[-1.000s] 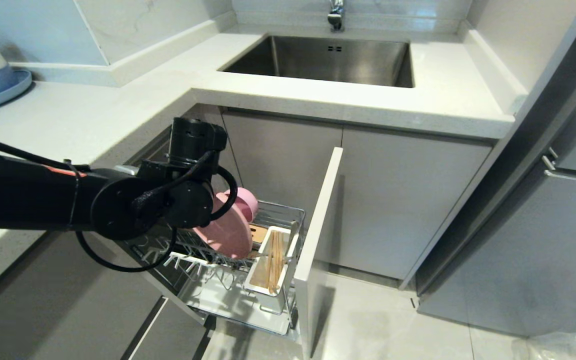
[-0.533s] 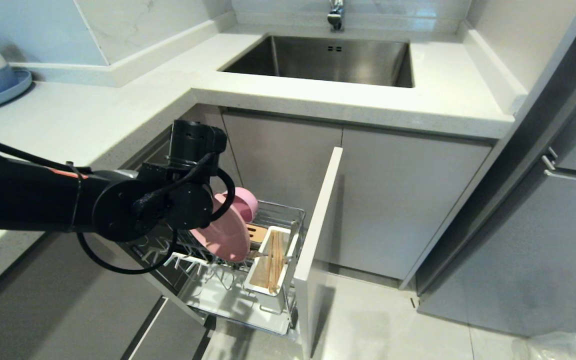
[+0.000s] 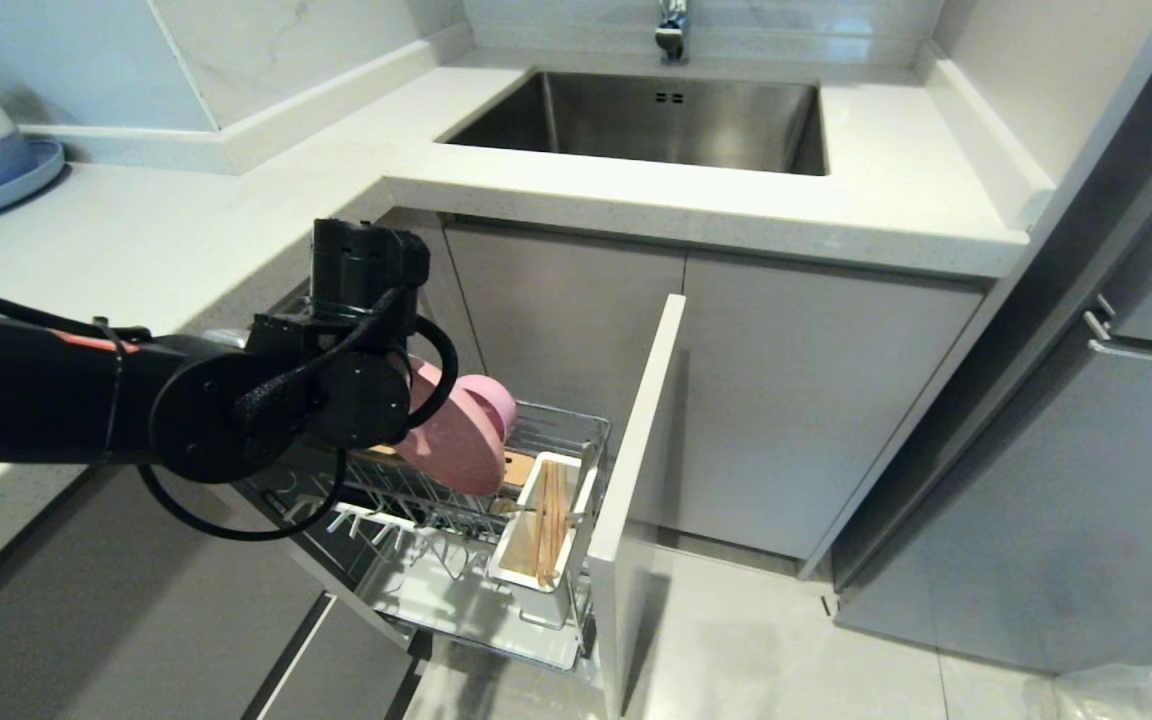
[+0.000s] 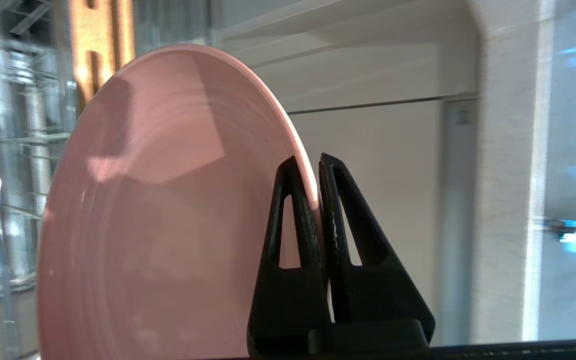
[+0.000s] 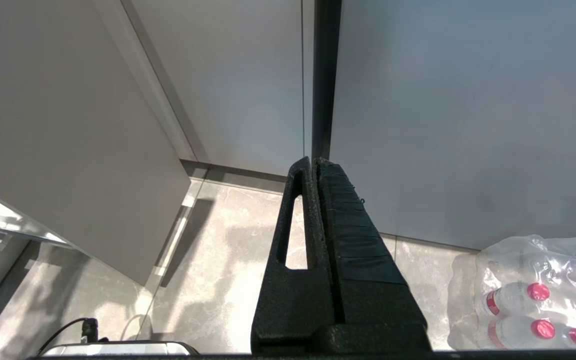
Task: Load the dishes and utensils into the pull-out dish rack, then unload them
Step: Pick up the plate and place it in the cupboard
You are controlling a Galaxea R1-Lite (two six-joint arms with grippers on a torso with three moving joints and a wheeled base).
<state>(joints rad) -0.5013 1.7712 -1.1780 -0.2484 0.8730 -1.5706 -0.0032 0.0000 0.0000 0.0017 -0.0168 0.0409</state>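
left claw (image 4: 316, 162) clamped on rim of pink plate (image 3: 456, 440), plate on edge, tilted, above prongs of pull-out dish rack (image 3: 466, 585); table up-left of it. right claw (image 5: 314, 167) closed, empty, parked near floor.

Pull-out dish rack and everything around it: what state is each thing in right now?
Chrome wire pull-out dish rack: pulled out.
Matte pink round plate: on edge, gripped at its rim.
Smaller pink bowl: in the rack.
Light-wood chopsticks: in the white utensil holder.
Left gripper: shut on the plate.
Right gripper: shut, empty.
Steel sink: empty.
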